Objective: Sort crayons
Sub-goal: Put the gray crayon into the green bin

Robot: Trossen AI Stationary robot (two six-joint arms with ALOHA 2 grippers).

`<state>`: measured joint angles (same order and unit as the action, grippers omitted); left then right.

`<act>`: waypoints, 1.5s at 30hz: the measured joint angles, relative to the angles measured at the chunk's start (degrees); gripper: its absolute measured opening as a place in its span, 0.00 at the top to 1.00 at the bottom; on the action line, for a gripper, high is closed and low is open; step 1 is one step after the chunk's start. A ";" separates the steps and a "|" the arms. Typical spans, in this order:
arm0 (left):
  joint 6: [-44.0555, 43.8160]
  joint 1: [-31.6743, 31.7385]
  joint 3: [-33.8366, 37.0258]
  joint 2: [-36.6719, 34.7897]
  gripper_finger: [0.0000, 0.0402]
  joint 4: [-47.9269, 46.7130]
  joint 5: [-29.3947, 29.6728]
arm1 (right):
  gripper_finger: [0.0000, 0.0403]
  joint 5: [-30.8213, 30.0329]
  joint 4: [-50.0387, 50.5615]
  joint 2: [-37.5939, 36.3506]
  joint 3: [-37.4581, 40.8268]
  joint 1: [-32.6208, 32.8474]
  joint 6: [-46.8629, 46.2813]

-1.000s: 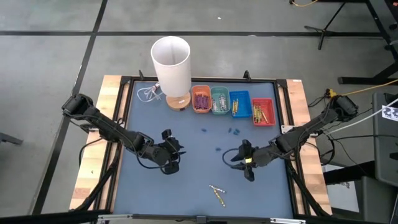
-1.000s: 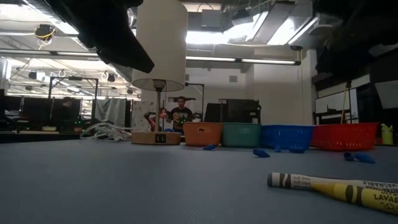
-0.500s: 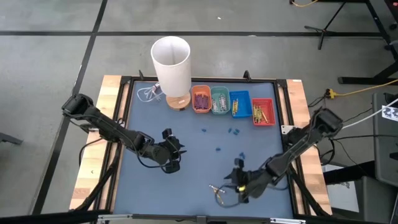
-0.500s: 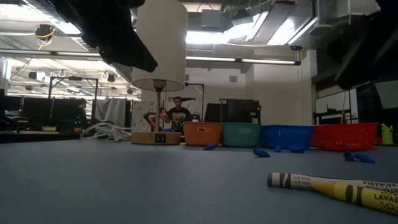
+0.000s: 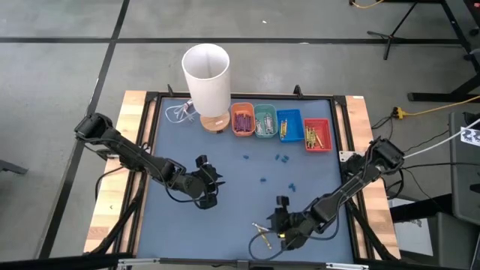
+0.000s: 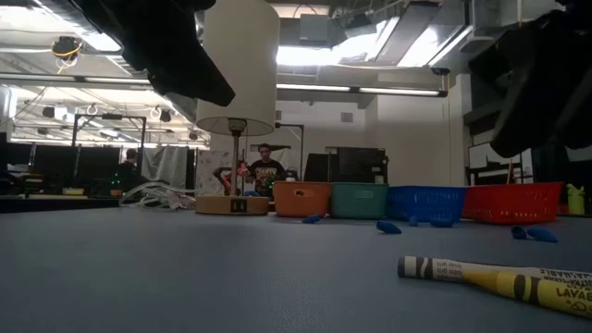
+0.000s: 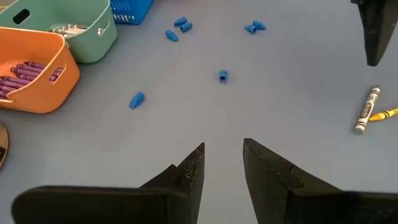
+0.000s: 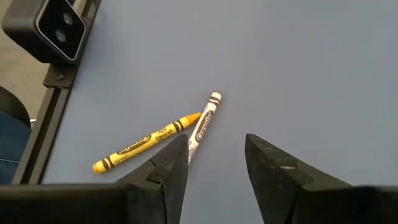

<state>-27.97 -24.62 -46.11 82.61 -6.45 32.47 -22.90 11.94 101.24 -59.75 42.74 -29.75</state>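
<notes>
Right gripper [image 8: 214,163]: jaws apart, empty, above the mat's 6 o'clock edge.
Crayons: yellow crayon [image 8: 146,142] and white crayon [image 8: 204,126], touching, just beyond its fingertips.
Left gripper [image 7: 222,167]: jaws apart, empty, at 9 o'clock.

I count 2 loose crayons on my table: 1 yellow crayon [image 8: 144,144] and 1 white crayon [image 8: 204,125], lying together near the front edge. Along the back stand 4 small trays: 1 orange tray [image 5: 241,120], 1 green tray [image 5: 264,120], 1 blue tray [image 5: 289,124] and 1 red tray [image 5: 317,134]. The crayons inside them are too small for me to count. I make out about 7 small blue bits [image 7: 136,100] scattered on the mat. There is 1 white cylinder [image 5: 206,77], and I have 2 arms.
</notes>
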 joint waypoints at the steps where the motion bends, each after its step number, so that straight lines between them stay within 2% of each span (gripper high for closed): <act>1: 0.02 0.01 0.00 0.00 0.76 0.02 0.00 | 0.61 0.01 0.07 0.03 0.00 0.00 -0.25; 6: 0.02 0.00 0.00 0.00 0.76 0.10 0.02 | 0.61 0.46 -0.39 0.55 0.00 0.00 -4.08; 13: 0.02 -0.01 0.00 0.00 0.77 0.12 0.02 | 0.61 3.42 -6.54 6.08 0.03 0.00 -7.21; 18: 0.02 0.00 0.00 0.00 0.77 0.12 0.02 | 0.61 0.43 -7.67 6.22 0.02 0.04 -7.52; 45: 0.02 -0.02 0.00 0.00 0.77 0.08 0.04 | 0.61 1.43 -10.38 10.39 0.04 1.69 -14.89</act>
<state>-27.94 -24.64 -46.11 82.61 -6.37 32.51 -21.48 1.56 111.63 -59.70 44.43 -44.64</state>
